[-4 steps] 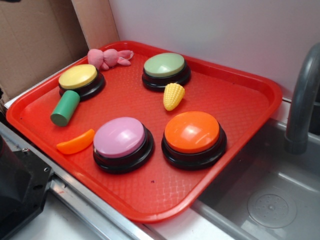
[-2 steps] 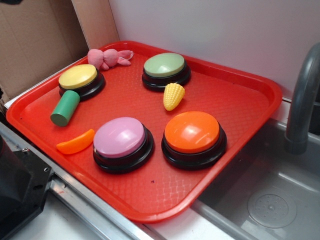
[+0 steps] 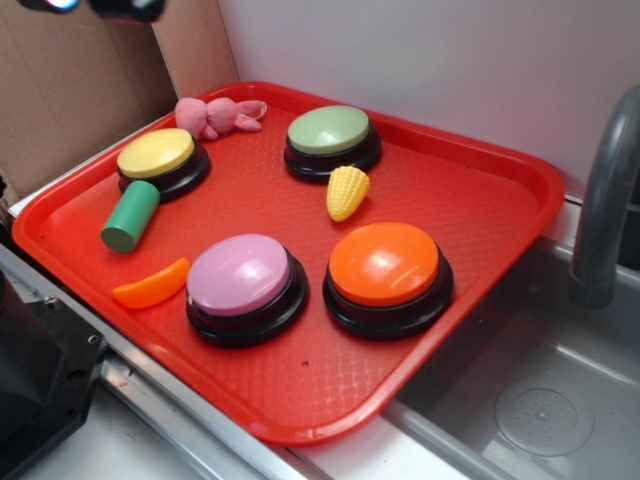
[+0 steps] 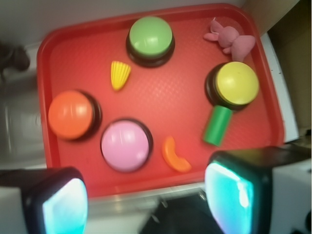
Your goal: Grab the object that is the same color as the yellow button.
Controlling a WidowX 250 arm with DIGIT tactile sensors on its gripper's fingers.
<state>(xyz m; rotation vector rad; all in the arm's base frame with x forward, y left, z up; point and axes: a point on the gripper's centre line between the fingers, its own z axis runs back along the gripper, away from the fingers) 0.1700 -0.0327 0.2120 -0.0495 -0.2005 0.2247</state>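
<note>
Broadly, the red tray (image 3: 500, 200) fills most of the scene, resting on the counter (image 3: 350, 455) beside a grey sink (image 3: 540, 400) with its faucet (image 3: 605, 200) rising at the right edge. On the tray stand four domed buttons with black bases: the orange button (image 3: 385, 265) and the pink button (image 3: 240, 275) nearest the front, the pale green button (image 3: 330, 132) toward the back wall, and the slightly smaller yellow button (image 3: 157, 155) at the back left. Next in size comes the green cylinder (image 3: 130, 217), lying on its side and touching the front of the yellow button's base, then the pink plush bunny (image 3: 215, 115) just behind that button at the tray's rim. The orange crescent slice (image 3: 152, 285) lies just beside the pink button on its left. Smallest is the object that matches the yellow button, the yellow corn cob (image 3: 347, 192), lying free on the tray between the pale green and orange buttons, touching neither. The end effector (image 4: 146, 204) hangs high above the front edge of the tray in the wrist view, its two fingers (image 4: 234, 195) spread wide apart with nothing between them; in the exterior view only a dark sliver of the arm shows at the top left corner. By the look of it, the task has barely begun: the corn cob is untouched, and the whole approach, descent over it and closing on it remain to be done
</note>
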